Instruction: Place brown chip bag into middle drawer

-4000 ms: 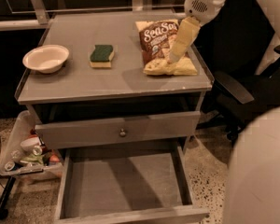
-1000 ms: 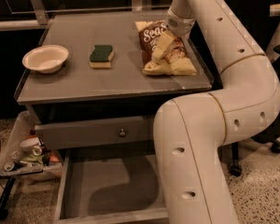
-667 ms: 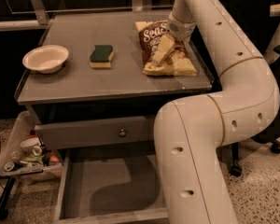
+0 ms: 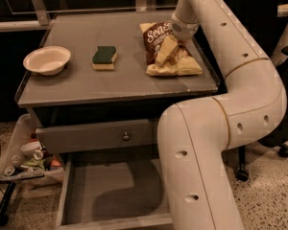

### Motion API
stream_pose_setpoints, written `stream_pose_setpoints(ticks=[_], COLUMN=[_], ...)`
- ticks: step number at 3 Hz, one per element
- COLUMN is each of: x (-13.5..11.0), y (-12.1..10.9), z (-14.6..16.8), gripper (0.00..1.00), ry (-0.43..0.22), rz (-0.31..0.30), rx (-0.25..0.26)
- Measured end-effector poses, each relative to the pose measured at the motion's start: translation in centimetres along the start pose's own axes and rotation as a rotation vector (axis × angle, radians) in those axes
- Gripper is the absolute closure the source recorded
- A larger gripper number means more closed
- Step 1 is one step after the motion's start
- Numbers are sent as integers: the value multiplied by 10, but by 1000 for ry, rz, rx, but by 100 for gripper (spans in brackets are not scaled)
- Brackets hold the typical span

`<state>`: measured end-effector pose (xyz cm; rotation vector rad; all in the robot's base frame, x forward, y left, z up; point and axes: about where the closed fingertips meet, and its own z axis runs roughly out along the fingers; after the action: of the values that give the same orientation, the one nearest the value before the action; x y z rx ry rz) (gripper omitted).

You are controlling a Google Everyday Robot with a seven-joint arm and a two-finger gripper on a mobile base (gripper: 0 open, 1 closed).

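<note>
— Where's the chip bag (image 4: 178,64)?
— On the desk (image 4: 129,83), at the back right. It lies flat, with its white lettering toward the rear and its pale yellow edge toward the front.

— And the pincer (image 4: 169,49)?
— Down on the bag, touching its middle. It comes in from the rear right on the end of the arm (image 4: 240,80). Whether it is spread or clamped on the bag, I cannot tell from this angle.

— What else is on the desk?
— A green-and-yellow sponge (image 4: 104,57) near the middle, well apart from the bag on its left. Further left there's a pale bowl (image 4: 46,60), close to that edge.

— Is the middle drawer (image 4: 115,190) open?
— Yes, it is pulled out low at the front, showing a plain grey floor with a shadow across it. The arm's thick lower section covers its right side. Above it a closed drawer front (image 4: 98,135) carries a small round knob (image 4: 126,136).

— Anything beside the desk?
— A tray of clutter (image 4: 26,159) hangs low at the left. At the far right a chair wheel (image 4: 284,150) stands on the speckled floor.
</note>
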<state>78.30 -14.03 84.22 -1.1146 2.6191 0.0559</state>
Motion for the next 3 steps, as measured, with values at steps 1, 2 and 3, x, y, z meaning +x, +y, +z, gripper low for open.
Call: stream_pose_setpoints(ticks=[1, 2, 3], x=[0, 0, -12], y=[0, 0, 3], z=[0, 0, -6], gripper=[65, 88, 100], ry=[0, 0, -37], rz=[0, 0, -34], rx=[0, 0, 2])
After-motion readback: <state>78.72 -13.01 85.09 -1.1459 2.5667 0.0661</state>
